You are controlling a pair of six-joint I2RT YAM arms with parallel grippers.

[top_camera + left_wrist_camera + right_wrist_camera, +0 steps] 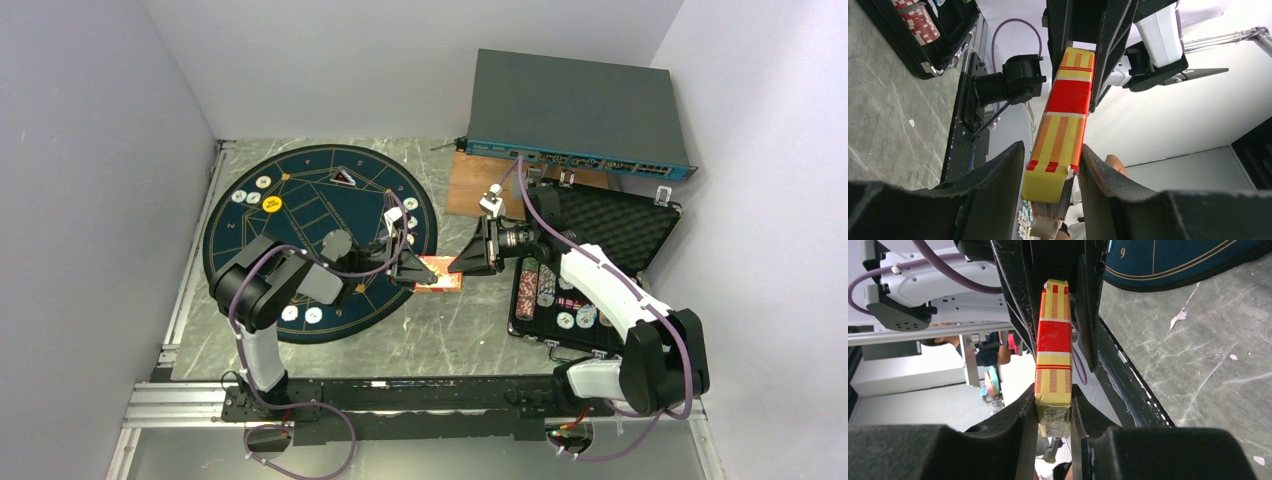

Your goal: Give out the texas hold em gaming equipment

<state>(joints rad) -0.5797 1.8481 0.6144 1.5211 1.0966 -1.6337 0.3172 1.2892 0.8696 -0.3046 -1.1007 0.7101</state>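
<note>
A yellow and red card box (440,272) hangs above the table between my two grippers, just off the navy mat's (320,205) right edge. My right gripper (462,265) is shut on one end of the box (1053,340), both fingers pressed against its sides. My left gripper (418,272) stands round the other end (1063,100), where card edges show; one finger touches the box and the other has a small gap. Whitish chips (264,183) and a yellow disc (272,204) lie on the mat. More chips (545,285) sit in the black case (610,230).
The open foam-lined case lies at the right, beside my right arm. A dark flat box with a blue front edge (580,110) stands at the back right on a wooden board (470,185). A metal rail (190,270) runs along the table's left edge.
</note>
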